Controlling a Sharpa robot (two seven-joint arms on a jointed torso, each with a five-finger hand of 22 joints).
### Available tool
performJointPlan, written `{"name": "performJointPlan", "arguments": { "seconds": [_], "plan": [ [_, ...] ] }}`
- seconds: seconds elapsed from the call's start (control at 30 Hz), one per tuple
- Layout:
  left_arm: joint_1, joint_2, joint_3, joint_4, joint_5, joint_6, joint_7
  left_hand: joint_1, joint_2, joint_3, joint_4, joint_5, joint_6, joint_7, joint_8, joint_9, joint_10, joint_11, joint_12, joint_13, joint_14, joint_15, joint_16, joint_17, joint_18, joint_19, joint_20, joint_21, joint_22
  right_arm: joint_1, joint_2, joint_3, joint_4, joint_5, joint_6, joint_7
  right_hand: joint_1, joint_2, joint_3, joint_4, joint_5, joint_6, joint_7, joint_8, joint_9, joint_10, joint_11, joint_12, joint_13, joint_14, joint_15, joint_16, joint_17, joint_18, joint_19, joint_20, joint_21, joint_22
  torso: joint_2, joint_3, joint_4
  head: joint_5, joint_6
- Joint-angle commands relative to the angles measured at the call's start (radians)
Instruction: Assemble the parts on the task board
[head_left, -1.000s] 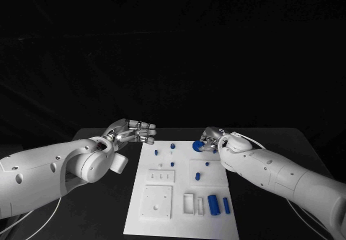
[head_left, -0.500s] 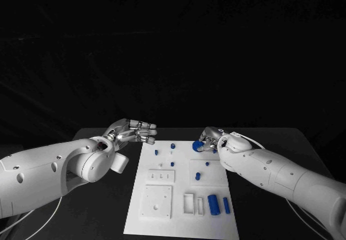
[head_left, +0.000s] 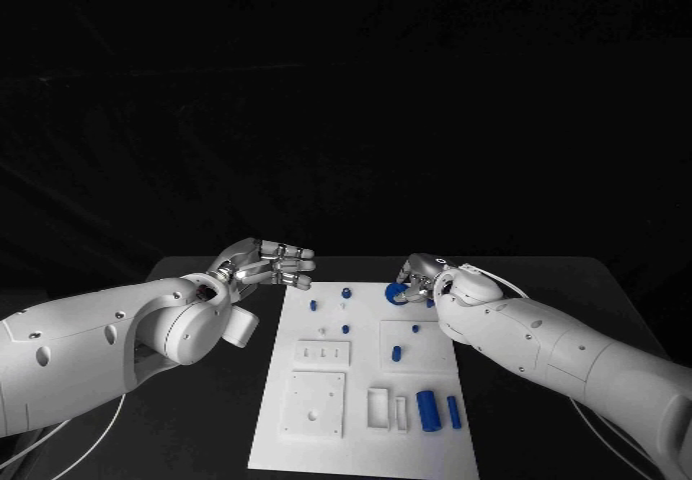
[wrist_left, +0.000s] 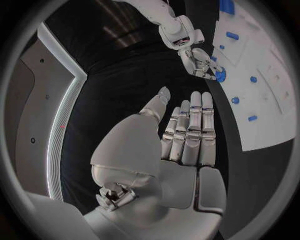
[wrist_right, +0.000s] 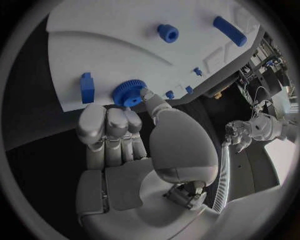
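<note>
The white task board (head_left: 368, 385) lies in the middle of the black table. My right hand (head_left: 421, 279) hovers at its far right corner and pinches a blue gear (head_left: 397, 292) between thumb and fingers; the right wrist view shows the gear (wrist_right: 129, 93) at the fingertips, just above the board's edge (wrist_right: 125, 55). My left hand (head_left: 268, 264) hangs beyond the board's far left corner and holds nothing, its fingers (wrist_left: 190, 130) stretched side by side with the thumb apart. Small blue pegs (head_left: 348, 293) stand on the far half. Two blue cylinders (head_left: 428, 408) lie near the front right.
White recessed blocks (head_left: 315, 404) sit on the near half of the board. A blue block (wrist_right: 87, 87) and a blue round part (wrist_right: 167, 33) stand close to the gear. Black table (head_left: 555, 275) surrounds the board on both sides.
</note>
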Motion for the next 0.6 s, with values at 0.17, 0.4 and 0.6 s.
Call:
{"name": "performJointPlan", "arguments": {
  "seconds": [0.17, 0.4, 0.6],
  "plan": [
    [0.001, 0.001, 0.001, 0.003, -0.003, 0.014, 0.002, 0.004, -0.004, 0.000, 0.004, 0.006, -0.001, 0.003, 0.004, 0.001, -0.006, -0.001, 0.002, 0.001, -0.004, 0.002, 0.000, 0.001, -0.003, -0.006, -0.001, 0.005, 0.000, 0.001, 0.002, -0.003, -0.002, -0.006, 0.018, 0.001, -0.001, 0.020, 0.127, -0.049, -0.010, 0.088, -0.009, 0.001, 0.004, -0.002, -0.008, 0.001, 0.003, 0.004, -0.007, -0.004, 0.004, 0.001, 0.007, -0.005, 0.009, 0.127, 0.000, 0.0010, -0.0009, 0.001, -0.001],
    [0.001, 0.001, 0.001, 0.004, -0.004, 0.014, 0.000, 0.004, -0.004, 0.000, 0.004, 0.006, -0.001, 0.003, 0.004, 0.001, -0.006, -0.001, 0.002, 0.001, -0.004, 0.002, 0.000, 0.001, -0.003, -0.006, -0.001, 0.005, 0.000, 0.001, 0.005, -0.021, 0.000, -0.055, -0.009, -0.013, -0.014, 0.009, 0.145, -0.091, -0.007, 0.119, -0.016, 0.001, 0.005, 0.003, -0.012, 0.005, 0.006, 0.005, -0.010, -0.001, 0.009, -0.001, 0.008, -0.009, 0.023, 0.130, 0.000, 0.0014, -0.0012, 0.000, -0.001],
    [0.001, 0.001, 0.001, 0.005, -0.006, 0.014, -0.002, 0.004, -0.004, 0.000, 0.004, 0.006, -0.001, 0.003, 0.004, 0.001, -0.006, -0.001, 0.002, 0.001, -0.004, 0.002, 0.000, 0.001, -0.003, -0.006, -0.001, 0.005, 0.000, 0.001, 0.011, -0.057, 0.004, -0.120, -0.020, -0.025, -0.014, -0.005, 0.107, -0.083, -0.015, 0.117, -0.018, 0.001, 0.005, 0.007, -0.011, 0.007, 0.007, 0.006, -0.008, 0.003, 0.013, -0.001, 0.009, -0.007, 0.033, 0.131, 0.000, 0.0015, -0.0001, -0.001, -0.002]
  ]
}}
